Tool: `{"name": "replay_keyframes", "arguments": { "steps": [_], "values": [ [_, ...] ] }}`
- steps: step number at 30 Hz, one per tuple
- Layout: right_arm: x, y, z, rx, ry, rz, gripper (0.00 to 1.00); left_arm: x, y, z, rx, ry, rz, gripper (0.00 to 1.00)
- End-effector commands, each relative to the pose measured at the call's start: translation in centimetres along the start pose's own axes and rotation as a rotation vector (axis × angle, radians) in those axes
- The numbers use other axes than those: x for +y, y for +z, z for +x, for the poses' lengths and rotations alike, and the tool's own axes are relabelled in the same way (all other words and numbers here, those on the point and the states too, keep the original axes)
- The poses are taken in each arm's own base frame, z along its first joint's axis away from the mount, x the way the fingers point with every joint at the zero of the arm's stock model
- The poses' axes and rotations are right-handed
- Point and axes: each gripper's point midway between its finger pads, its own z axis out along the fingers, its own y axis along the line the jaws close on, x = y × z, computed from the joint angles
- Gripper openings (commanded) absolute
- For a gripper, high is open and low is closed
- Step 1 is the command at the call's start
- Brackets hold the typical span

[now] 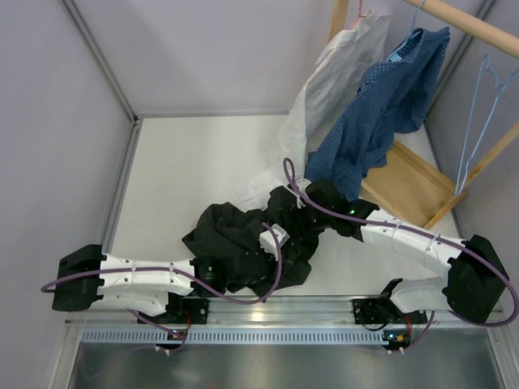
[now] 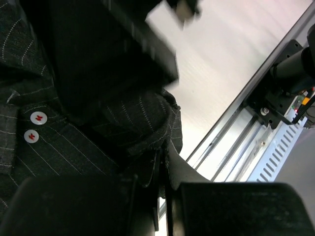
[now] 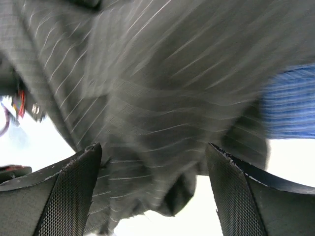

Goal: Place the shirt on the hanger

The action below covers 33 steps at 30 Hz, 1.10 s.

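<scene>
The black shirt [image 1: 235, 243] lies crumpled on the table between both arms. In the left wrist view its pinstriped cloth [image 2: 133, 118] shows two white buttons. My left gripper [image 2: 166, 172] is shut on a fold of the shirt; in the top view it [image 1: 280, 241] sits among the folds. My right gripper [image 3: 153, 189] is open, with shirt cloth [image 3: 147, 98] hanging between its fingers; in the top view it [image 1: 306, 201] is over the shirt, close beside the left gripper. The light-blue wire hanger [image 1: 478, 121] hangs on the rack at the far right, apart from both grippers.
A wooden rack [image 1: 405, 182] stands at the back right, with a blue dotted shirt [image 1: 381, 105] and a white shirt [image 1: 336, 73] hanging from it. The blue shirt also shows in the right wrist view [image 3: 290, 108]. A metal rail [image 1: 268, 308] runs along the near edge.
</scene>
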Motion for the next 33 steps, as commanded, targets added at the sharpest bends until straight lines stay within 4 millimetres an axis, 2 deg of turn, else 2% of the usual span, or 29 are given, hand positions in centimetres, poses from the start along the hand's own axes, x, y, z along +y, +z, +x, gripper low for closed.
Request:
{"name": "replay_keyframes", "arguments": {
  "steps": [1, 2, 4, 5, 7, 8, 10, 11, 12, 13, 14, 16, 17, 20, 22, 24, 27, 29, 30, 31, 33],
  "values": [
    [2.8, 1.6, -0.3, -0.024, -0.079, -0.115, 0.81, -0.5, 0.2, -2.4, -0.053, 0.0, -0.024, 0.0],
    [2.8, 2.3, 0.0, -0.011, -0.081, -0.115, 0.64, -0.7, 0.2, -2.5, -0.055, 0.005, -0.016, 0.0],
    [2.5, 2.6, -1.0, -0.039, -0.093, -0.095, 0.32, -1.3, 0.0, -3.0, -0.061, 0.009, 0.014, 0.0],
    [1.6, 2.3, -2.6, -0.092, -0.08, -0.031, 0.0, -1.5, -0.2, -3.1, -0.061, 0.014, 0.028, 0.0],
    [1.2, 1.1, -4.2, -0.17, -0.063, 0.003, 0.0, -1.7, -0.8, -3.5, -0.063, 0.037, 0.045, 0.03],
    [1.4, -0.6, -6.0, -0.261, -0.065, 0.002, 0.0, -1.4, -1.1, -3.9, -0.069, 0.039, 0.028, 0.2],
    [1.4, -2.8, -7.6, -0.369, -0.068, 0.011, 0.0, -0.2, -1.8, -5.0, -0.089, 0.038, -0.04, 0.51],
    [1.0, -4.9, -8.6, -0.459, -0.06, 0.03, 0.0, 1.9, -2.9, -5.9, -0.108, 0.031, -0.156, 0.98],
    [0.8, -5.8, -8.7, -0.491, -0.052, 0.032, 0.0, 3.1, -3.6, -6.9, -0.137, 0.014, -0.222, 0.98],
    [0.2, -6.2, -8.3, -0.503, -0.046, 0.036, 0.0, 4.7, -4.5, -6.9, -0.136, -0.013, -0.304, 0.98],
    [0.4, -7.8, -8.6, -0.554, -0.048, 0.017, 0.0, 6.0, -5.8, -9.2, -0.215, -0.056, -0.38, 0.98],
    [0.7, -8.8, -8.4, -0.591, -0.054, -0.014, 0.0, 7.8, -6.6, -10.8, -0.247, -0.085, -0.441, 0.98],
    [0.9, -9.4, -8.0, -0.609, -0.058, -0.04, 0.0, 7.7, -6.8, -11.8, -0.253, -0.088, -0.426, 0.98],
    [1.5, -10.4, -7.4, -0.628, -0.084, -0.082, 0.0, 9.7, -6.7, -13.4, -0.253, -0.05, -0.479, 0.97],
    [1.8, -10.9, -7.2, -0.646, -0.097, -0.096, 0.0, 11.3, -5.7, -14.4, -0.243, -0.045, -0.482, 0.91],
    [2.6, -12.3, -7.5, -0.701, -0.121, -0.135, 0.0, 11.6, -3.9, -14.8, -0.224, -0.086, -0.361, 0.83],
    [3.3, -13.5, -7.2, -0.745, -0.163, -0.173, 0.0, 12.0, -2.6, -15.7, -0.245, -0.165, -0.256, 0.81],
    [3.3, -13.7, -7.0, -0.752, -0.169, -0.178, 0.0, 12.0, -1.5, -15.0, -0.22, -0.21, -0.215, 0.78],
    [3.3, -13.6, -6.9, -0.746, -0.183, -0.178, 0.0, 11.5, -1.0, -14.9, -0.207, -0.223, -0.183, 0.76],
    [3.4, -13.5, -6.7, -0.741, -0.19, -0.184, 0.0, 10.1, -0.1, -14.6, -0.185, -0.25, -0.102, 0.73],
    [3.1, -13.4, -6.7, -0.743, -0.193, -0.172, 0.0, 8.7, 0.7, -14.1, -0.155, -0.288, -0.019, 0.73]
  ]
}}
